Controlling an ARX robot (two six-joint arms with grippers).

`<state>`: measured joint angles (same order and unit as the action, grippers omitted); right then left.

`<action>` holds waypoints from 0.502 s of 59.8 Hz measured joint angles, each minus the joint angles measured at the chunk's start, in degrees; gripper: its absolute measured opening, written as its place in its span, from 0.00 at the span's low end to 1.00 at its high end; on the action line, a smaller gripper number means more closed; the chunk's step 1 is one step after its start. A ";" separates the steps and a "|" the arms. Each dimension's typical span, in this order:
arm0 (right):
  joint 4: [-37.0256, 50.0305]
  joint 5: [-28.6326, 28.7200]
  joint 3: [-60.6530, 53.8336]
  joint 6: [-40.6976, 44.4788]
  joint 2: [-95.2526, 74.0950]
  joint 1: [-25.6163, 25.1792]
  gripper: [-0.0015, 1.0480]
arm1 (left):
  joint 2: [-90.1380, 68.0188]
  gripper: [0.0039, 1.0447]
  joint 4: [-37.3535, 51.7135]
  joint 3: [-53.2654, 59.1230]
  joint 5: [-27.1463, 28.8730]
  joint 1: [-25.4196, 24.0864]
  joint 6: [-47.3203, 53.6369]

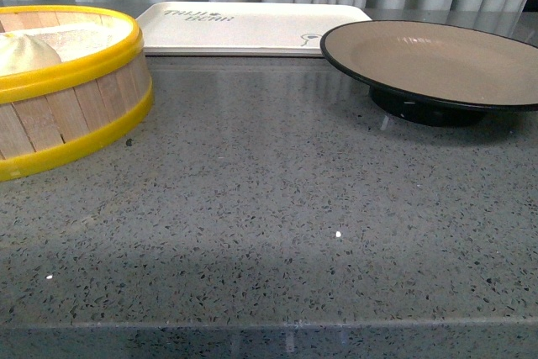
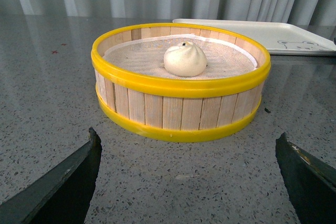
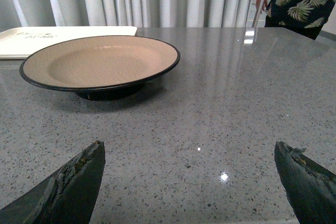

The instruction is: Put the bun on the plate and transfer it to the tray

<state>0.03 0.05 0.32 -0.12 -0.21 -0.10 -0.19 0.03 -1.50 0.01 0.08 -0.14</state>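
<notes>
Bun (image 2: pixel 185 60): sits in the steamer basket (image 2: pixel 178 109), awaiting my pick.
My left gripper (image 2: pixel 187 142): spread wide, facing it.
My right gripper (image 3: pixel 189 148): spread, facing the empty plate (image 3: pixel 100 64).
Tray (image 1: pixel 244 27): behind both, last stop.

Bun (image 2: pixel 185 59) in basket (image 2: pixel 178 109); plate (image 1: pixel 437 58) perhaps overlapping tray (image 1: pixel 244 29).

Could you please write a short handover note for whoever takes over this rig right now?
Left gripper: open, empty, facing the steamer basket.
Right gripper: open, empty, facing the plate.
Bun: in the steamer basket, untouched.
Plate: empty, on the table beside the tray, not on it.
Tray: at the back of the table, nothing on it.
Done: nothing yet.
Left: bun onto plate, then plate onto tray.
</notes>
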 joint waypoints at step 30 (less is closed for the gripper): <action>0.00 0.00 0.00 0.00 0.00 0.00 0.92 | 0.00 0.94 0.00 0.00 0.00 0.00 0.00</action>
<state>0.03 0.05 0.32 -0.12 -0.21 -0.10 -0.19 0.03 -1.50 0.01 0.08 -0.14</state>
